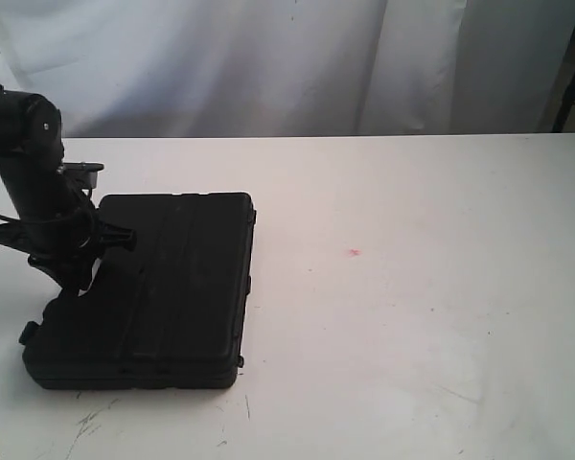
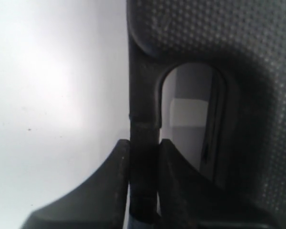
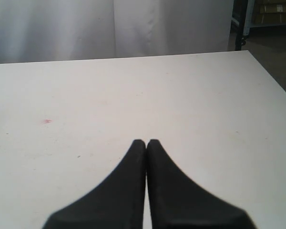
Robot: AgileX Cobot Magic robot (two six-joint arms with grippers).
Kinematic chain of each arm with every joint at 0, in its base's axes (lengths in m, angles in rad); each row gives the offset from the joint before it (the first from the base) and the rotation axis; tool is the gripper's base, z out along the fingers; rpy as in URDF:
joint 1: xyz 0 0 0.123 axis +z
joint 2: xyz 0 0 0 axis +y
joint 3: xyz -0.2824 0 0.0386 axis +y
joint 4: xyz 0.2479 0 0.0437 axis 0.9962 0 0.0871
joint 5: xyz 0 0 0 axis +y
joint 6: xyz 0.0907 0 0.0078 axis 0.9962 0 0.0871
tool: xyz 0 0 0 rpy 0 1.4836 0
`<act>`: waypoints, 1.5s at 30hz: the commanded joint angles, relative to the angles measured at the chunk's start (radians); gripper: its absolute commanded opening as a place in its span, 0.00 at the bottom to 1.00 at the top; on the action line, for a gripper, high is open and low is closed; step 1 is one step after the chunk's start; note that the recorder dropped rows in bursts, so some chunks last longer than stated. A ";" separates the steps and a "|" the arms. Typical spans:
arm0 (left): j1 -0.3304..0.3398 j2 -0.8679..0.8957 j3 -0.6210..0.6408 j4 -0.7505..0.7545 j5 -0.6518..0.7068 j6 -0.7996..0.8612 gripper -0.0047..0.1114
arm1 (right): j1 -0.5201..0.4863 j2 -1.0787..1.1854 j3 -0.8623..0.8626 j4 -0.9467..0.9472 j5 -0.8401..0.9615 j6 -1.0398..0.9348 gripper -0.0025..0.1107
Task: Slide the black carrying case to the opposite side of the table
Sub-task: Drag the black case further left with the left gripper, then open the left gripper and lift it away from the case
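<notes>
The table (image 1: 441,316) fills the exterior view. The black carrying case (image 1: 163,287) lies flat on its left part, about midway between front and back. My left gripper (image 2: 144,145) meets the case's left side; only the left wrist view shows its jaws pinching the case handle (image 2: 143,95). My right gripper (image 3: 146,143), seen only in its own wrist view, hangs above the table with jaws pressed together. A red spot (image 1: 354,253) lies right of the case.

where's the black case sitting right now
In the exterior view the black carrying case lies flat on the left of the table, left of the tiny red spot, with the left pincer clamped on its handle.
</notes>
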 commanded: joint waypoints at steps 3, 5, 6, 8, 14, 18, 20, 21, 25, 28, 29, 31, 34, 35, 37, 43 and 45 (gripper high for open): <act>0.055 -0.002 -0.001 0.042 0.010 0.023 0.04 | -0.008 -0.006 0.004 0.006 -0.002 -0.006 0.02; 0.063 -0.002 -0.001 0.042 0.010 0.037 0.04 | -0.008 -0.006 0.004 0.006 -0.002 -0.006 0.02; 0.067 -0.002 -0.001 0.042 0.010 0.046 0.04 | -0.008 -0.006 0.004 0.006 -0.002 -0.006 0.02; 0.072 -0.002 -0.001 0.042 0.007 0.048 0.04 | -0.008 -0.006 0.004 0.006 -0.002 -0.006 0.02; 0.072 -0.002 -0.001 0.086 0.001 0.049 0.04 | -0.008 -0.006 0.004 0.006 -0.002 -0.006 0.02; 0.072 -0.002 -0.001 0.106 0.001 0.047 0.04 | -0.008 -0.006 0.004 0.006 -0.002 -0.006 0.02; 0.072 -0.002 -0.001 0.106 0.001 0.047 0.04 | -0.008 -0.006 0.004 0.006 -0.002 -0.006 0.02; 0.072 -0.002 -0.001 0.106 0.001 0.047 0.04 | -0.008 -0.006 0.004 0.006 -0.002 -0.006 0.02; 0.072 -0.002 -0.001 0.106 0.001 0.047 0.04 | -0.008 -0.006 0.004 0.006 -0.002 -0.006 0.02; 0.072 -0.002 -0.001 0.104 0.001 0.040 0.04 | -0.008 -0.006 0.004 0.006 -0.002 -0.006 0.02; 0.072 -0.002 -0.001 0.104 0.001 0.035 0.05 | -0.008 -0.006 0.004 0.006 -0.002 -0.006 0.02; 0.072 -0.002 -0.001 0.104 0.003 0.025 0.08 | -0.008 -0.006 0.004 0.006 -0.002 -0.006 0.02; 0.072 -0.002 -0.001 0.104 0.003 0.023 0.17 | -0.008 -0.006 0.004 0.006 -0.002 -0.006 0.02; 0.072 -0.002 -0.001 0.104 0.008 0.023 0.22 | -0.008 -0.006 0.004 0.006 -0.002 -0.006 0.02; 0.072 -0.002 -0.001 0.104 0.008 0.023 0.32 | -0.008 -0.006 0.004 0.006 -0.002 -0.006 0.02; 0.072 -0.027 -0.003 0.104 0.002 0.016 0.50 | -0.008 -0.006 0.004 0.006 -0.002 -0.006 0.02; 0.072 -0.041 -0.003 0.102 -0.006 0.016 0.50 | -0.008 -0.006 0.004 0.006 -0.002 -0.006 0.02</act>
